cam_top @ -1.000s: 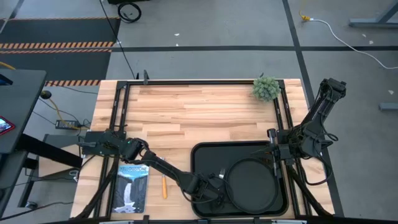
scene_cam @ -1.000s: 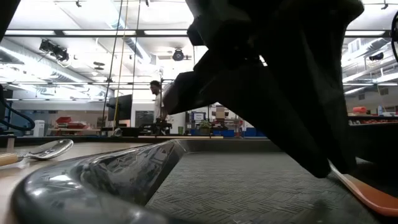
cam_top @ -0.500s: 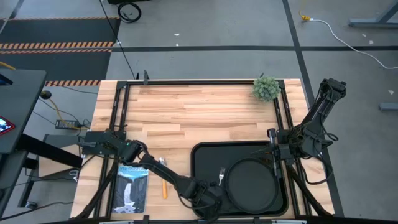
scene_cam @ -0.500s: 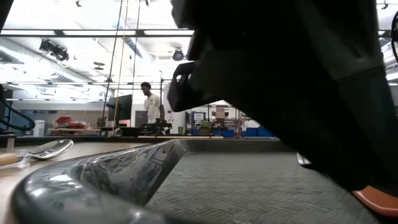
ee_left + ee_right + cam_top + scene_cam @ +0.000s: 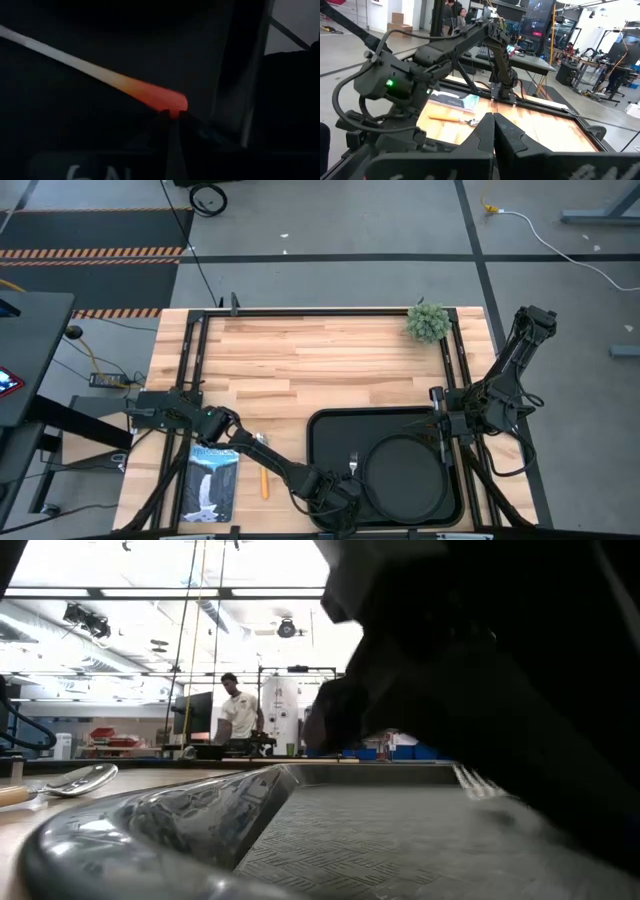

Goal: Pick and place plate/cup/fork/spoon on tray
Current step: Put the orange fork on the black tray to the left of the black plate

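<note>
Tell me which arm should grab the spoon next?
Left. The spoon lies on the table left of the tray, beside the left arm, near the left pincer. The right pincer waits across the tray.

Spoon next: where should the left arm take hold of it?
Likely by the orange handle of the spoon, from straight above, closing across it. It lies flat on the table beside the tray, and the handle is straight and narrow.
</note>
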Robot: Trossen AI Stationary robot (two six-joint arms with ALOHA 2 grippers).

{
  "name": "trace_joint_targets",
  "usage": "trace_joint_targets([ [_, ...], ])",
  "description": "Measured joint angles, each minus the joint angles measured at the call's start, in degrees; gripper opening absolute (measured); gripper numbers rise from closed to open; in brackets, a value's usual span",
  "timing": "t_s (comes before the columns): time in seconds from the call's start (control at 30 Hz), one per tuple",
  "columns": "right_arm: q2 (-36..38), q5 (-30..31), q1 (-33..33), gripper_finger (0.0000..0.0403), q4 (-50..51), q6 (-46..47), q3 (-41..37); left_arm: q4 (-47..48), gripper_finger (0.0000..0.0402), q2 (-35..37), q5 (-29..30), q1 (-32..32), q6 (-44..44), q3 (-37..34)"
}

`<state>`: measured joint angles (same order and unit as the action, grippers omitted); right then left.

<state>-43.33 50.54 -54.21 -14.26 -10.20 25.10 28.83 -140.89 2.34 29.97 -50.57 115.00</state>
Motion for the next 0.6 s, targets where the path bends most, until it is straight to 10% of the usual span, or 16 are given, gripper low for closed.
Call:
trace_joint_targets([
  [0.6, 0.0, -0.74, 0.01, 0.0005, -0.52, -0.04, 0.0, -3.12, 0.005, -0.25, 0.41, -0.4, 0.87, -0.15],
])
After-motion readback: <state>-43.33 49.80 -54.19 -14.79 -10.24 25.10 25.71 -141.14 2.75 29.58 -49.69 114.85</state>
